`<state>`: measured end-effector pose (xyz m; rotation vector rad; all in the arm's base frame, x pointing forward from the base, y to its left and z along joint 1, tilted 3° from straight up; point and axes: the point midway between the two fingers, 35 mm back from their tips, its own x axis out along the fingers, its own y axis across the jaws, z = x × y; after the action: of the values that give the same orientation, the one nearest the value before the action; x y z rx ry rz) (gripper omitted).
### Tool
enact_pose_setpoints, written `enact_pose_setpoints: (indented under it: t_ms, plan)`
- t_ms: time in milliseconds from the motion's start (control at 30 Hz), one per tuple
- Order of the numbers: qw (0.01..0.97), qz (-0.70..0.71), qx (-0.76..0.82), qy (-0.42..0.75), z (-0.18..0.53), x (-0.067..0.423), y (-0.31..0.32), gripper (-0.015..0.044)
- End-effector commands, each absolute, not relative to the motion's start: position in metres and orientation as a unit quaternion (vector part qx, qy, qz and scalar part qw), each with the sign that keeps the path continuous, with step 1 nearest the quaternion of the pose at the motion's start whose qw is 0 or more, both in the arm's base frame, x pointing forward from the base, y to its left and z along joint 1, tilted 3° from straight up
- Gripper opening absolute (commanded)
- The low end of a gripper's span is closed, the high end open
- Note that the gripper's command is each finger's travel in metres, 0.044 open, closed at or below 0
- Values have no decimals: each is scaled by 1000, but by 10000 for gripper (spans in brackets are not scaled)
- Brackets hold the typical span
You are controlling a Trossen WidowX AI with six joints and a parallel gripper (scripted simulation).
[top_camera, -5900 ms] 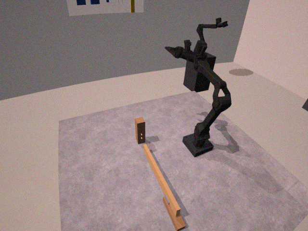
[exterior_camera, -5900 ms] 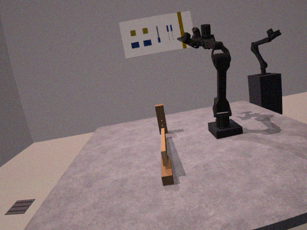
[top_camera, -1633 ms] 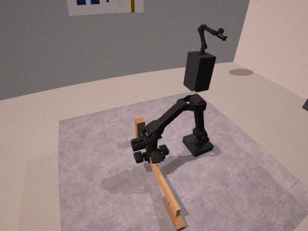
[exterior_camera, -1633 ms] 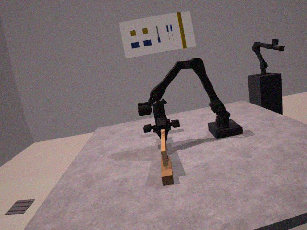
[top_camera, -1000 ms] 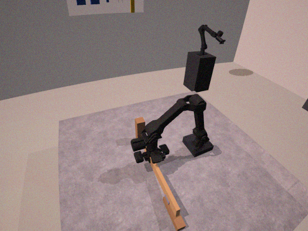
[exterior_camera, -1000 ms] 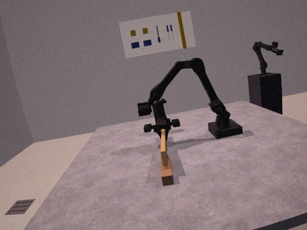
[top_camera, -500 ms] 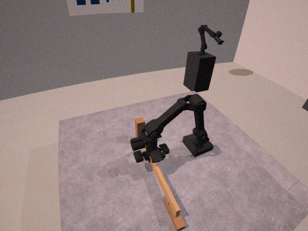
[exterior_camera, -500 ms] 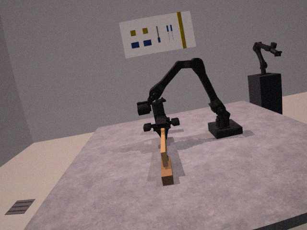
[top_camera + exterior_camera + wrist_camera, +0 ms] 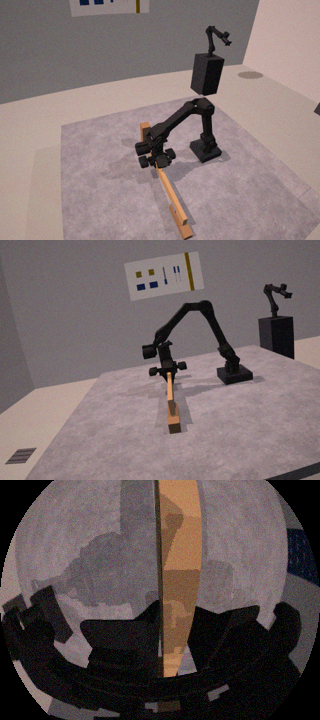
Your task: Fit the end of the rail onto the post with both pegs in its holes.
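The long wooden rail [image 9: 169,191] [image 9: 169,391] [image 9: 180,540] runs from my gripper toward the low footboard block [image 9: 184,229] [image 9: 173,422], and its far end sits in the bracket there. My gripper [image 9: 156,163] [image 9: 169,374] [image 9: 167,603] points down and is shut on the rail close to its near end, low over the table. The short wooden post [image 9: 144,128] stands just behind the gripper, a little apart from the rail's end. The arm hides the pegs and the holes in the rail's end. In the exterior view the gripper hides the post.
The arm's base [image 9: 205,152] [image 9: 233,374] stands to the right of the post. A dark pedestal [image 9: 206,73] [image 9: 276,335] with a small second arm on top stands beyond the grey table top [image 9: 103,180] [image 9: 232,420].
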<state>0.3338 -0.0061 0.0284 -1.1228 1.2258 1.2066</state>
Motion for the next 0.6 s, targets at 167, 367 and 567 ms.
enact_pose_setpoints:
  t_ms: [167,367,567]
  plan:
    - [523,498,-474,503,40,339,-6,0]
    - [523,498,-474,503,43,339,-7,0]
    - [523,498,-474,503,46,339,-7,0]
